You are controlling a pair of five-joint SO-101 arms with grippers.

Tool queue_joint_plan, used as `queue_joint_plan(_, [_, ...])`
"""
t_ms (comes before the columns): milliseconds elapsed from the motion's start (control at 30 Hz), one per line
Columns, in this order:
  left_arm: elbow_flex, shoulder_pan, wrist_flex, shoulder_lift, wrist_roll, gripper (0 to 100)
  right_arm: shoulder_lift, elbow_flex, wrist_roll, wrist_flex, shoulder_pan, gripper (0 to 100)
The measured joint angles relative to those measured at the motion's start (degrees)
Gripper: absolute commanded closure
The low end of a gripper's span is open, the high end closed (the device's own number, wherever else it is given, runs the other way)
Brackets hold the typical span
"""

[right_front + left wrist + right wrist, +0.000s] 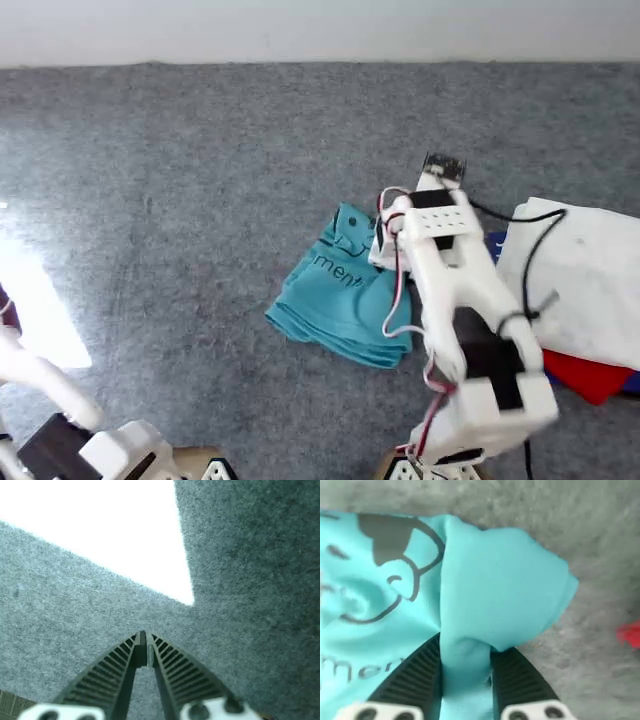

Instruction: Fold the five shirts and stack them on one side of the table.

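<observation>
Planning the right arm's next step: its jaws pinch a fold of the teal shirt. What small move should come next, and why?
Probably lift a little and draw the teal shirt toward the white shirt. The right gripper has its jaws shut on a fold, the teal shirt already lies in folded layers, and the white shirt tops a pile with a red shirt.

Grey felt tabletop (180,150) — pale wall (300,30) behind, bright light patch (35,310) at left

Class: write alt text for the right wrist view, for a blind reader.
The right gripper pinches a fold of a turquoise shirt between its black fingers. The shirt, with a dark print, lies on grey carpet.
</observation>
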Motion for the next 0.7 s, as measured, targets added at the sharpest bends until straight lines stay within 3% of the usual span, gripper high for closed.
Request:
queue_joint_plan(300, [0.0, 0.0, 0.0, 0.0, 0.0, 99, -28.3, 0.0, 20.9, 4.7, 4.6, 99.1])
queue_joint_plan(700, [0.0, 0.0, 0.0, 0.0, 0.0, 99, -43.7, 0.0, 36.0, 7.8, 24.8, 99.1])
